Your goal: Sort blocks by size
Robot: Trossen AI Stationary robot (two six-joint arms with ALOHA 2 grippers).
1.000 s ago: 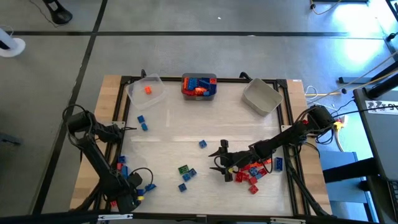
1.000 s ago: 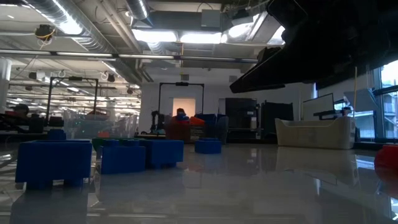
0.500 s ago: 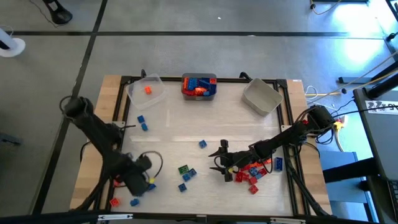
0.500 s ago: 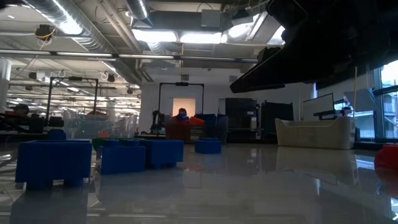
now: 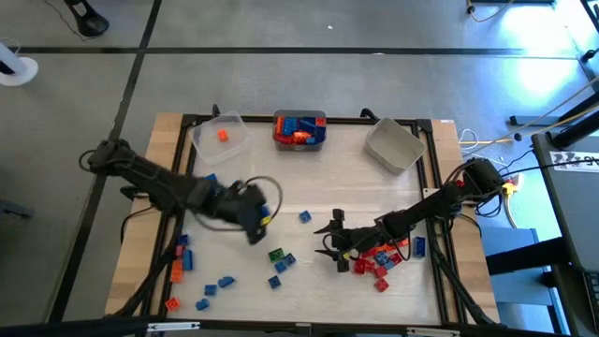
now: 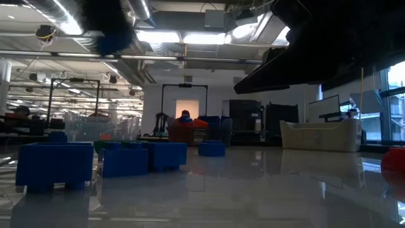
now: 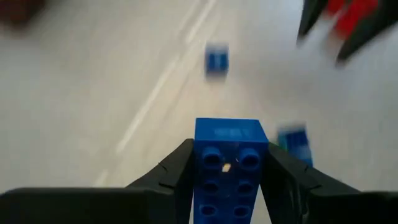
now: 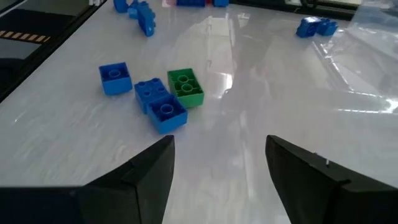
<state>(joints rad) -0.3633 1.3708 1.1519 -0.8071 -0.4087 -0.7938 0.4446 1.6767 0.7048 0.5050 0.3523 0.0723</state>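
Now: left fingers point(image 7: 227, 171) clamp studded blue brick point(image 7: 231, 155) | right fingers point(image 8: 221, 165) spread over glossy table point(image 8: 261, 106)

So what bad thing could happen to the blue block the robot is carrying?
The left tool pinches the blue block only by its sides, and the picture is blurred from fast motion, so it might slip out and bounce away. It is also swinging toward the middle, where the right tool waits open beside the red pile; the two arms could bump. A dropped block could also scatter the green block and its blue neighbours.
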